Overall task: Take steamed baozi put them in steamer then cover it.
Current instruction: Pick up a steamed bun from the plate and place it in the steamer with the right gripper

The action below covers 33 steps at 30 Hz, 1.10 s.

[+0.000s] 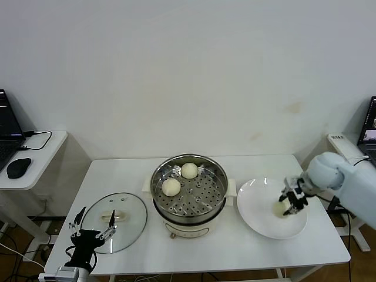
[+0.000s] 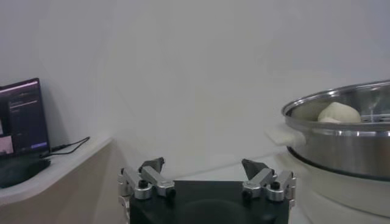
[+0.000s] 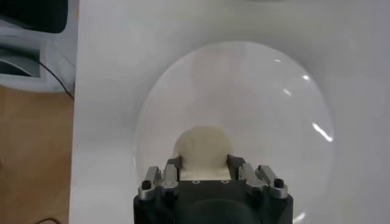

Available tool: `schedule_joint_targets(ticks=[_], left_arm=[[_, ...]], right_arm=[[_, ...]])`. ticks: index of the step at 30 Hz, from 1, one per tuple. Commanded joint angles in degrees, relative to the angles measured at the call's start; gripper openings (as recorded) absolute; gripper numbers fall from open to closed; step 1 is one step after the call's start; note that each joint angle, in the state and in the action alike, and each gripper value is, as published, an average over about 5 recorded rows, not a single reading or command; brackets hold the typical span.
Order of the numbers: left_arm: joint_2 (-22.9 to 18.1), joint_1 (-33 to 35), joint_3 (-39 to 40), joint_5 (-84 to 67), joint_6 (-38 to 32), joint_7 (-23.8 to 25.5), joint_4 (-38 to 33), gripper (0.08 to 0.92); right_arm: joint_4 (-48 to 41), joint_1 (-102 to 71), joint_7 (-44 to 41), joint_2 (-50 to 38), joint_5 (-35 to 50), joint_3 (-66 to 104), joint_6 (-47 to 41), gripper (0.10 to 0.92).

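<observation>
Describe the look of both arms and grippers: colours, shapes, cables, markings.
The right arm has a smooth, rounded white shell. The right gripper and left gripper share a black body with silver metal linkages fixed by black screws, ending in dark pointed fingers. Thin black cables loop below the left gripper. No markings show.

no text, label, brand or number can be read; the laptop screen point(image 2: 23, 115) shows only illegible lines.

We see a shiny perforated steel steamer point(image 1: 189, 188), smooth matt dough baozi point(image 1: 171, 187), a glossy white plate point(image 3: 256, 103), a clear glass lid point(image 1: 114, 221) and a matt white table point(image 1: 235, 247).
</observation>
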Motion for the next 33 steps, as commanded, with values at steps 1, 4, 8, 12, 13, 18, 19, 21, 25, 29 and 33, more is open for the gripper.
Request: schedule_joint_targets(ticks=[1, 4, 8, 12, 13, 18, 19, 21, 25, 29, 33], left_arm=[[0.1, 0.0, 0.0, -0.1, 0.1, 0.0, -0.1, 0.823], [0.1, 0.0, 0.0, -0.1, 0.1, 0.0, -0.2, 0.823], [0.1, 0.1, -0.1, -0.1, 0.1, 0.0, -0.4, 0.823], [-0.1, -0.1, -0.2, -0.2, 0.1, 0.0, -0.4, 0.823], [-0.1, -0.2, -0.3, -0.3, 0.1, 0.0, -0.3, 0.823], [-0.5, -0.4, -0.4, -0.3, 0.2, 0.0, -0.1, 0.823], [-0.6, -0.5, -0.5, -0.3, 0.2, -0.1, -0.1, 0.823], [-0.8, -0.5, -0.6, -0.3, 0.3, -0.1, -0.1, 0.823], [-0.9, -0.4, -1.1, -0.5, 0.4, 0.0, -0.3, 0.823], [-1.1, -0.4, -1.5, -0.7, 0.4, 0.0, -0.1, 0.823], [-1.4, -0.5, -1.6, -0.7, 0.3, 0.0, 0.1, 0.823]], right_arm=[[-0.7, 13.2, -1.3, 0.6, 4.8, -3.5, 0.0, 0.5], [-2.1, 19.9, -1.2, 4.3, 7.1, -7.3, -0.2, 0.501], [-3.1, 29.4, -1.0, 11.6, 10.3, -13.6, -0.7, 0.501], [-3.2, 34.8, -0.4, 19.2, 12.9, -17.9, -1.2, 0.501], [-3.2, 35.5, -0.2, 20.9, 13.5, -18.7, -1.2, 0.501], [-2.9, 35.6, 0.7, 28.2, 15.4, -21.4, -0.9, 0.501], [-2.6, 35.2, 0.7, 29.5, 15.7, -21.8, -0.7, 0.501], [-1.9, 34.3, 0.7, 31.5, 16.2, -22.4, -0.4, 0.501], [-0.2, 32.8, 0.4, 34.1, 16.6, -24.3, 1.8, 0.501], [-0.3, 32.1, 0.0, 36.1, 15.1, -26.5, 6.8, 0.501], [-0.7, 32.4, -1.2, 38.1, 12.4, -28.5, 11.8, 0.501]])
